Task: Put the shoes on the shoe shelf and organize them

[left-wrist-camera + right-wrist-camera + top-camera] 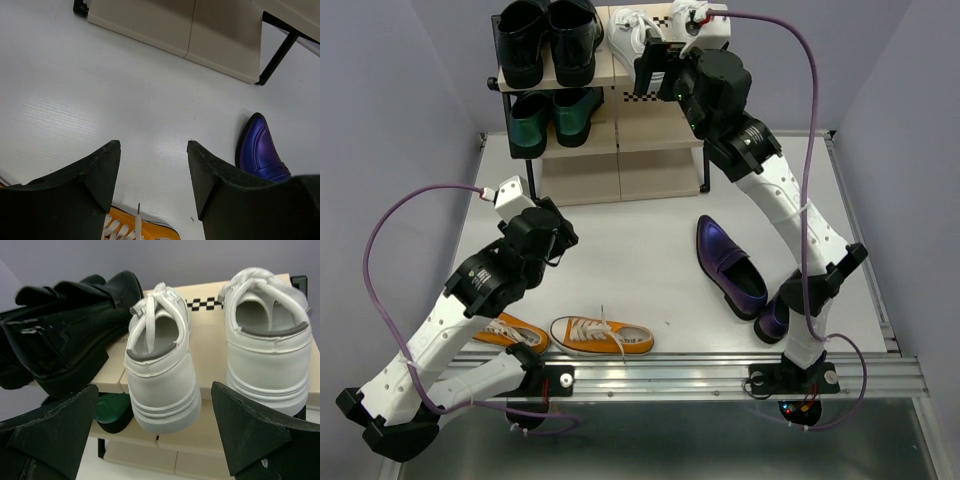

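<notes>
The shoe shelf (650, 150) stands at the back of the table. Two white sneakers (638, 25) sit on the right half of its top tier (207, 340). The left white sneaker (160, 375) hangs its heel over the front edge. My right gripper (155, 386) is open just in front of that heel, a finger on each side, touching nothing. The other white sneaker (267, 350) stands beside it. Orange sneakers (602, 337) (510, 332) and purple loafers (730, 268) (772, 320) lie on the table. My left gripper (154, 145) hovers open and empty above the table, with an orange sneaker (145, 227) below it.
A shiny black pair (548, 40) fills the top tier's left half. A metallic green pair (552, 118) sits on the middle tier's left. The middle tier's right half and the bottom tier (200, 35) are bare. A purple cable (810, 120) arcs over the right arm.
</notes>
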`<state>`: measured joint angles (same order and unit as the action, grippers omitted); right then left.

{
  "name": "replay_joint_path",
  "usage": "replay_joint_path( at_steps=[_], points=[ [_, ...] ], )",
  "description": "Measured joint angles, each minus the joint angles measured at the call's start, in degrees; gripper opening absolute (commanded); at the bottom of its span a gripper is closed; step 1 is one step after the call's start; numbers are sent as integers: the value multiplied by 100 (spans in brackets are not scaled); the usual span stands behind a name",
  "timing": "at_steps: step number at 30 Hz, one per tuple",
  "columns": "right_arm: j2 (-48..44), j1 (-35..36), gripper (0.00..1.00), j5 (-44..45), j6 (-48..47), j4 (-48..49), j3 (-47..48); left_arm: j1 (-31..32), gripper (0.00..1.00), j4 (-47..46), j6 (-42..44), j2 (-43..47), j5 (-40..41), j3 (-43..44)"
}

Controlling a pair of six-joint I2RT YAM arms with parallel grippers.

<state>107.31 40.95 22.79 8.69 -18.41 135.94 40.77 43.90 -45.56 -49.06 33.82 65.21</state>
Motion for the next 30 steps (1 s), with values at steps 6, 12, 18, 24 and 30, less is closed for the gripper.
replay_joint_path(
  at_steps=[6, 12, 18, 24, 30],
  points=[
    [380, 0, 97, -11, -127, -205, 7, 0, 66, -2, 0, 0, 0, 0],
    [494, -4, 70, 9, -245, -317, 28, 0, 66, -11, 0, -85, 0, 0],
    [494, 0, 56, 57, -258, -345, 72, 0, 66, -39, 2, -120, -11, 0],
    [490, 0, 49, 151, -256, -144, -7, 0, 66, -39, 2, -120, -13, 0],
    [380, 2, 44, 385, -245, 560, -573, 0, 66, -37, 2, -118, -13, 0]
  ],
)
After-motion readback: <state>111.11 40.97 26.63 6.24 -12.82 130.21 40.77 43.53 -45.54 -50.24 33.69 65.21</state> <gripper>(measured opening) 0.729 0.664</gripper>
